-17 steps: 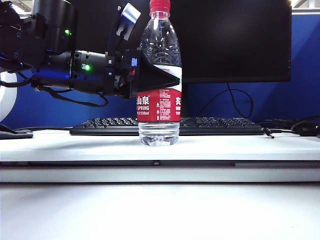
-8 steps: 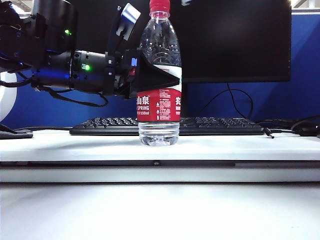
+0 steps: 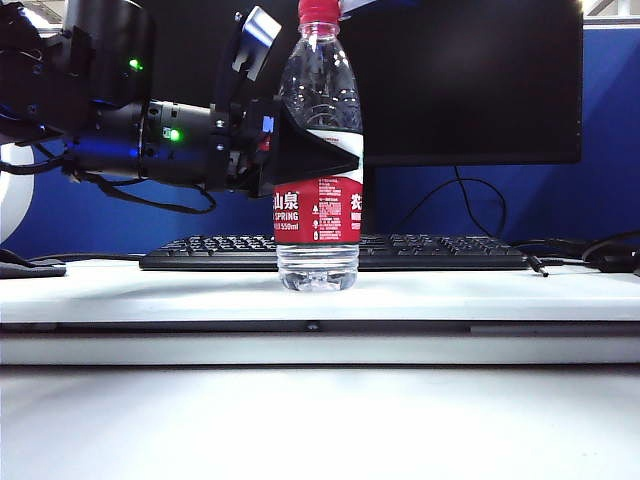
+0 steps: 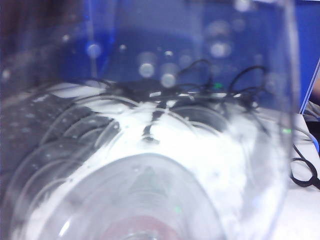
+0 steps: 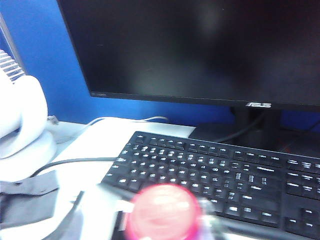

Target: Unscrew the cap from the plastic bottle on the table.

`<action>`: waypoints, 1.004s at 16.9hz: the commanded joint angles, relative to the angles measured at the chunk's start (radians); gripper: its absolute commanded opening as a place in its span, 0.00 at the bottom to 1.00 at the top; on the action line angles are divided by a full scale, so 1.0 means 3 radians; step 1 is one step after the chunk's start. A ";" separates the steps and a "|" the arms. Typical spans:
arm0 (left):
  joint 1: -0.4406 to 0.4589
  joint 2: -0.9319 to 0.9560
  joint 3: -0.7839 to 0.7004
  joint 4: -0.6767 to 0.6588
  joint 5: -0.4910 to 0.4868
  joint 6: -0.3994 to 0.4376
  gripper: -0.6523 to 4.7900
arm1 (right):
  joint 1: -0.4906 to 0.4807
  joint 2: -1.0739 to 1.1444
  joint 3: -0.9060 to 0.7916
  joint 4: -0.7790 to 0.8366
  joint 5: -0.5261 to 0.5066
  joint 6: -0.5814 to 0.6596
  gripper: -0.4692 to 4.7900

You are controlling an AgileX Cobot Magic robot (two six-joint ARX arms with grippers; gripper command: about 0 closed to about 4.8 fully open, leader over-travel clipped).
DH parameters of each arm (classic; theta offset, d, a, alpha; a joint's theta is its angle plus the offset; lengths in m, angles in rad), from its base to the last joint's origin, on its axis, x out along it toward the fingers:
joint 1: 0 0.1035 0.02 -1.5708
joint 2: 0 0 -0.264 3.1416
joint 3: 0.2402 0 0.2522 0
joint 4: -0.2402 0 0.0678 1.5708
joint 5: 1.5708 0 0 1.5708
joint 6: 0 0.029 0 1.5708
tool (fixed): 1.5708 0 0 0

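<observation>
Bottle-opening is being attempted on the white tabletop (image 3: 500, 295), where the plastic bottle (image 3: 318, 150) is being kept upright near the middle, just ahead of a black keyboard (image 3: 440, 250) and a dark monitor (image 3: 470, 80). The bottle's midsection is being gripped from the left by the left tool (image 3: 320, 160), clenched around the white band at the top of the red label; in the left wrist view only the bottle's wall (image 4: 150, 150) is being seen. The red cap (image 3: 319, 10) is being kept on the neck, seemingly not yet loosened. Only a pale sliver of the right tool (image 3: 352, 6) is being shown beside the cap at the exterior view's top edge. In the right wrist view the cap (image 5: 162, 210) is being seen blurred and close, so whether the right tool is released or clenched cannot be told. A slip is being risked: an off-centre closing could skid over the ribbed cap, or a twist could spin the whole bottle if the left hold gives.
</observation>
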 commanded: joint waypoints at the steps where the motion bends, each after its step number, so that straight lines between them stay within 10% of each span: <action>1: 0.0005 0.0014 -0.0014 -0.0107 -0.0017 0.0003 0.56 | 0.0001 -0.0006 0.0010 0.0060 -0.0013 0.0005 0.54; 13: 0.0005 0.0014 -0.0013 -0.0108 -0.0010 -0.0005 0.56 | -0.0006 -0.0006 0.0010 0.0028 -0.0092 0.0003 0.36; 17: 0.0005 0.0014 -0.0013 -0.0108 -0.0009 -0.0005 0.56 | -0.0146 -0.0006 0.0009 -0.0020 -0.0640 -0.0001 0.36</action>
